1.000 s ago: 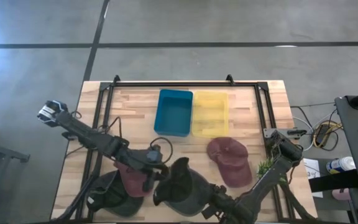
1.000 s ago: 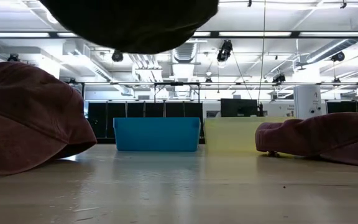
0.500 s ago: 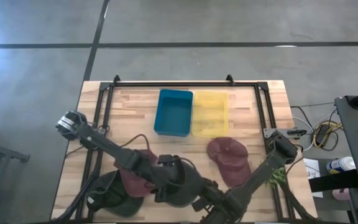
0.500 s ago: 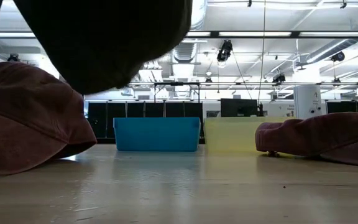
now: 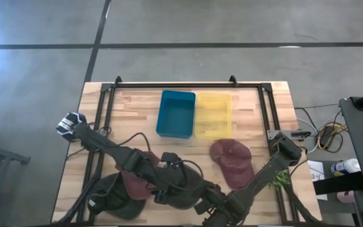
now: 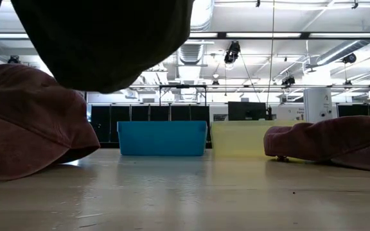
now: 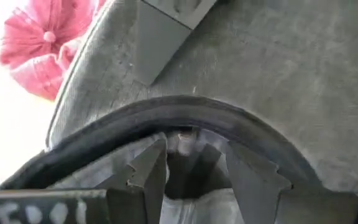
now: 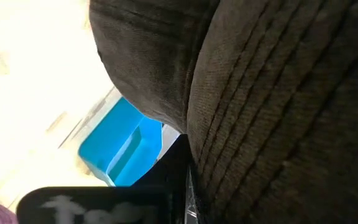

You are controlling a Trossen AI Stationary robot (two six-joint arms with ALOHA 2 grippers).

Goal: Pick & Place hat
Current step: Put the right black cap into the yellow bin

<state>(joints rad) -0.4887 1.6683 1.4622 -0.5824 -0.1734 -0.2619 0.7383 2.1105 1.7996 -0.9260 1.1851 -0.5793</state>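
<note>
Hat update: the dark grey corduroy hat (image 5: pixel 181 189) is off the bench (image 5: pixel 257 107) now, hanging in the air near the middle of the front edge. From the low view it fills the top left of the shot, with clear daylight under it.

The right fingers (image 8: pixel 173 168) are clamped tight on its fabric. The left fingers (image 7: pixel 151 174) are partly open right at the hat's dark rim, which runs across in front of them, and they're not pinching anything yet.

Compared with a second ago, the hat has slid toward the left side of the bench and hangs lower. The left arm was already close by and has just shifted a little and turned. In the last half second the right arm barely moved. My guess is this is a handover or a two-handed reshape about to happen, so the pick is done and the place isn't.

Everything else sits where it was:
- the maroon cap (image 5: pixel 134 183) near the front-left
- another dark hat (image 5: pixel 109 198) at the front-left corner
- a second maroon cap (image 5: pixel 232 161) toward the right edge
- the blue plastic bin (image 5: pixel 176 113) and yellow plastic bin (image 5: pixel 213 115), side by side at the back edge
</note>
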